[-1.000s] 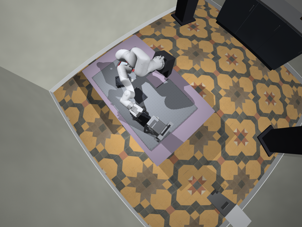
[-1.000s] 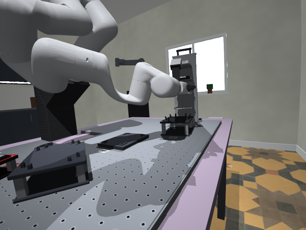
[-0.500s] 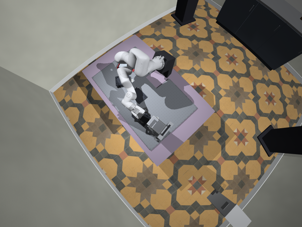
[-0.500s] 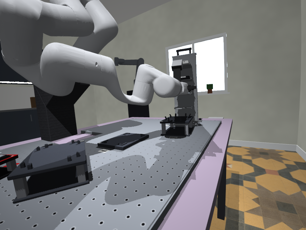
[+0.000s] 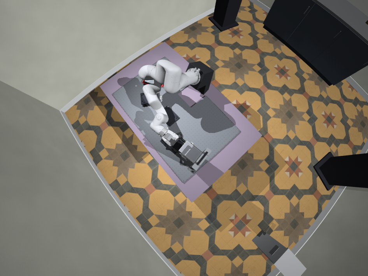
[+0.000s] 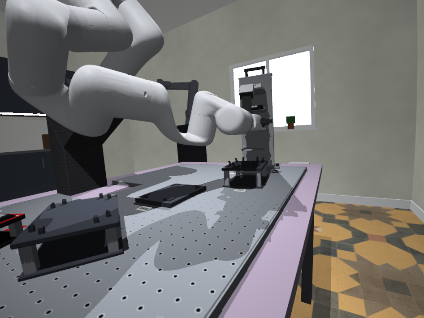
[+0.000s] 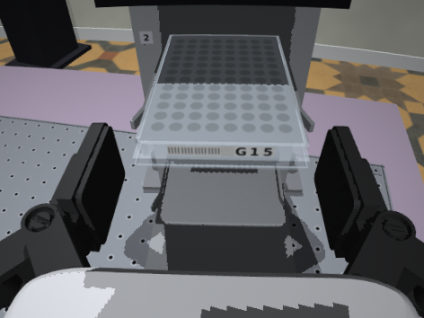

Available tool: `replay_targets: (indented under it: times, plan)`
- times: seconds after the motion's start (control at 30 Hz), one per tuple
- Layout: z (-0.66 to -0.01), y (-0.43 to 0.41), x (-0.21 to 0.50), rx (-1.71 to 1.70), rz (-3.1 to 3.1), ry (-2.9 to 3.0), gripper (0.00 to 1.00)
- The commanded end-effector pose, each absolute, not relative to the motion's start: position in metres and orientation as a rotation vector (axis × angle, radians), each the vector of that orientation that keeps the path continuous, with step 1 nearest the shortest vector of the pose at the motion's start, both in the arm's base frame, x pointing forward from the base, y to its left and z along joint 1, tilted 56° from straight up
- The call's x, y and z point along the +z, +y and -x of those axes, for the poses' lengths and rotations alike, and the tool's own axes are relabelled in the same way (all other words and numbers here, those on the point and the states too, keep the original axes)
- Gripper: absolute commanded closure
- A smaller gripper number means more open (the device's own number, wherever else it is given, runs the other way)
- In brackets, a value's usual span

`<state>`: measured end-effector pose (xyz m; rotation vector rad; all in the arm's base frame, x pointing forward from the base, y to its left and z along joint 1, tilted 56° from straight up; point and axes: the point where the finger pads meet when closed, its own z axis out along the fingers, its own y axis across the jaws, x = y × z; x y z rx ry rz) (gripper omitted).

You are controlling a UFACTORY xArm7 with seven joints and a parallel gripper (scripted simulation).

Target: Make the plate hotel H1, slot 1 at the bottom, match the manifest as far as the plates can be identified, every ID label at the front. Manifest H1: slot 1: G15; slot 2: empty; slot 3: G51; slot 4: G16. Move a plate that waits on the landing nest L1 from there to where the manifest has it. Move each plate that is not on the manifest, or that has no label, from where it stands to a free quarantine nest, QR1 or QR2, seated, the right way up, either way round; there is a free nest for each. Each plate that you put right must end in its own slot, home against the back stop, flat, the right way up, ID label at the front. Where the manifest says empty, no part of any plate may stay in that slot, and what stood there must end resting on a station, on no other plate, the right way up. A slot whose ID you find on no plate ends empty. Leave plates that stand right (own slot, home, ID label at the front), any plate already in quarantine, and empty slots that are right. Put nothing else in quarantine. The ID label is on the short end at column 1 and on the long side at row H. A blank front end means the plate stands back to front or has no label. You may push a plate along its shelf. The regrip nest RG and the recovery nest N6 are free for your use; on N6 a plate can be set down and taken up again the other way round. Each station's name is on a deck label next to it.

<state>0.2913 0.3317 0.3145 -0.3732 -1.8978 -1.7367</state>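
The plate hotel H1 (image 6: 257,114) stands at the far end of the table, and it also shows in the overhead view (image 5: 191,152). In the wrist view a clear plate labelled G15 (image 7: 222,97) lies on the shelf marked 2, label facing me, its front end jutting out of the hotel. The shelf below G15 (image 7: 222,201) looks bare. My gripper (image 7: 218,150) is open and empty, level with G15, with one finger at each side of its front end, apart from it.
A raised nest with pegs (image 6: 244,172) stands just in front of the hotel. A flat black nest (image 6: 171,195) lies mid-table and another raised nest (image 6: 68,222) is near the left front. A red-edged item (image 6: 10,220) shows at the far left edge.
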Motion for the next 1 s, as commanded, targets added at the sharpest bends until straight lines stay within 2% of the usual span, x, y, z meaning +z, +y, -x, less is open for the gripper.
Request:
replay_targets:
  times: [0.0, 0.97]
  plan:
    - [-0.29, 0.333, 0.315, -1.738, 0.371, -1.899, 0.0]
    - [-0.288, 0.346, 0.315, -1.738, 0.371, -1.899, 0.0]
